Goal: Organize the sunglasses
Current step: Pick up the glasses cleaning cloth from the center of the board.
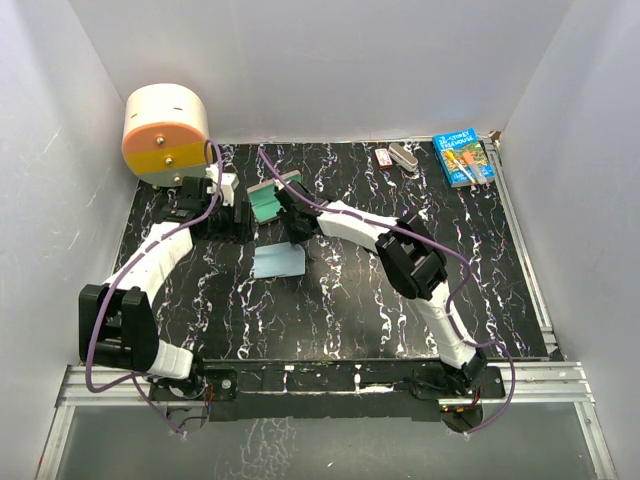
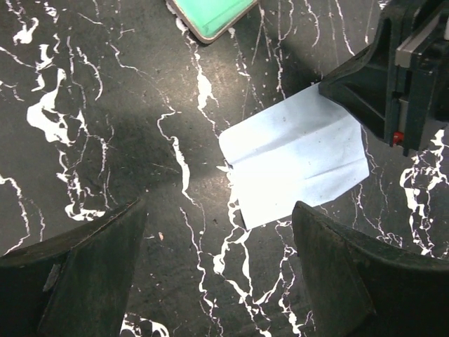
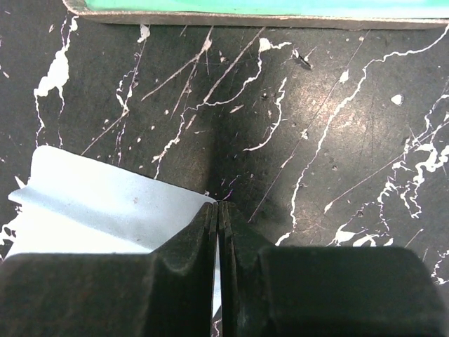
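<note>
Black marbled bench (image 1: 350, 310), white walls around it. My right claw (image 3: 217, 208) is closed, pinching the edge of the blue cloth (image 2: 295, 165), near the open case (image 1: 267, 201). My left claw (image 2: 217, 232) hangs spread wide above the bench by the cloth, holding nothing. Where the sunglasses are I cannot tell.
</note>
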You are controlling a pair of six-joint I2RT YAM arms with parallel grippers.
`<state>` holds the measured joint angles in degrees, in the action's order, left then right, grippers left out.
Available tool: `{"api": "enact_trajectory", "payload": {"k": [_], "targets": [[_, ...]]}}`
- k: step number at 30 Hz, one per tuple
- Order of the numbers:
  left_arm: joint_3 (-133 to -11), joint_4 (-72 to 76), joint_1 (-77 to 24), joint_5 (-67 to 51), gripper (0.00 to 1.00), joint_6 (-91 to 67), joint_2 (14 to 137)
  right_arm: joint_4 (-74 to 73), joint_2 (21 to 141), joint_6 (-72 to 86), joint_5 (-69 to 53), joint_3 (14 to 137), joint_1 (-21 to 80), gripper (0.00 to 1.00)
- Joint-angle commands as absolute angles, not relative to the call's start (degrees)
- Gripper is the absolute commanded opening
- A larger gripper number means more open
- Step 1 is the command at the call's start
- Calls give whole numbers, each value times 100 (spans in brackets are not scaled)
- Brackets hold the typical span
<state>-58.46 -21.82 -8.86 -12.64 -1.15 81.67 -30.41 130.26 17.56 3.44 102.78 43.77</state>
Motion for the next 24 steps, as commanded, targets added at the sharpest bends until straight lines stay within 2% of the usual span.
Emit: {"api": "enact_trajectory", "payload": {"k": [1,9,14,24], "targets": [[-5618,-2057,-877,-1834,82,-265,7869,-3231,13148,2049,767,10229,4381,8],[-5730,-2039,-991,-1813,82,-296,8433,-2712,12765,2262,738,10012,4356,8],[-6116,-2203,-1384,-1083,80,-266,9117,-2707,12778,2312,605,9960,4358,8],[-6732,-2517,-1559,-241,68,-528,10103,-2229,12392,2330,514,9323,4356,8]]}}
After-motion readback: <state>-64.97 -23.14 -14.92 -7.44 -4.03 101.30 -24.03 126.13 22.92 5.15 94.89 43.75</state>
